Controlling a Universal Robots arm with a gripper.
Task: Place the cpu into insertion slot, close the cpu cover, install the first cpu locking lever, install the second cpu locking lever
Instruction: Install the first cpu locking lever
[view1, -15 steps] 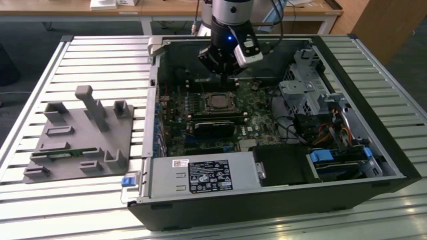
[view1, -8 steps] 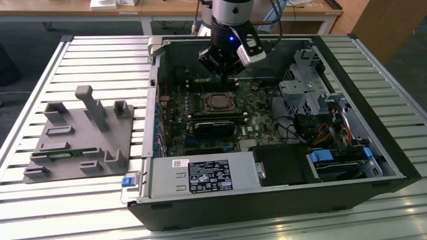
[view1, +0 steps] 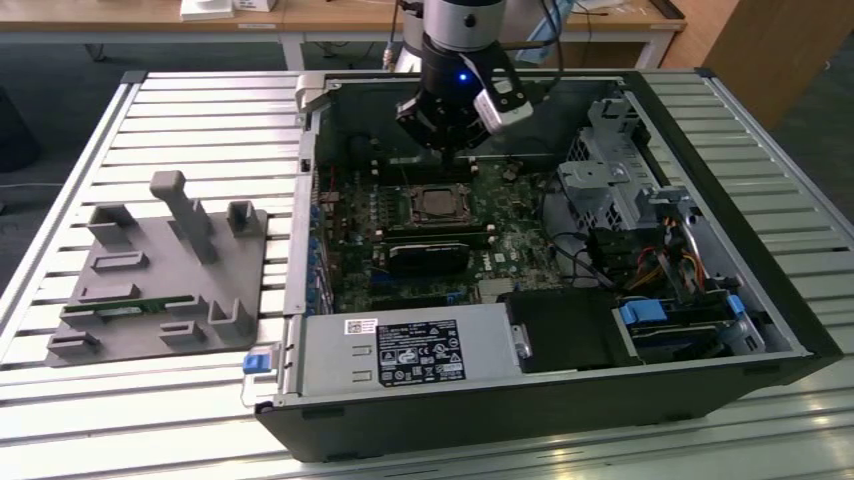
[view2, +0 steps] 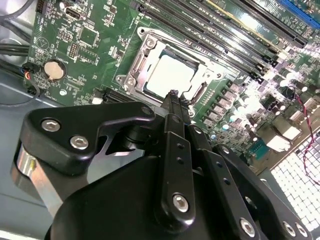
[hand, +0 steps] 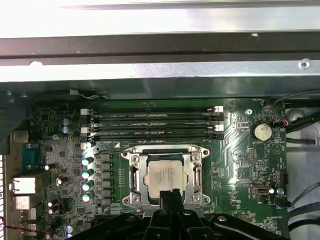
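The cpu (hand: 166, 173) (view2: 170, 75), a silver-grey square, lies flat in the insertion slot (view1: 434, 203) on the green board. The cpu cover (hand: 131, 172) (view2: 145, 55), a silvery frame, lies down around it, and the chip shows through its window. Thin metal levers run along the socket's sides; I cannot tell whether they are latched. My gripper (hand: 169, 194) (view2: 173, 95) hangs just above one edge of the socket, its black fingers pressed together and holding nothing. In the exterior view the gripper (view1: 447, 152) is inside the open computer case, over the socket's far side.
Memory slots (hand: 155, 125) run beside the socket, with a coin battery (hand: 261, 131) near them. A black fan shroud (view1: 427, 250), the power supply (view1: 400, 350) and a drive cage (view1: 614, 180) crowd the case. A grey fixture block (view1: 154, 270) sits at the exterior view's left.
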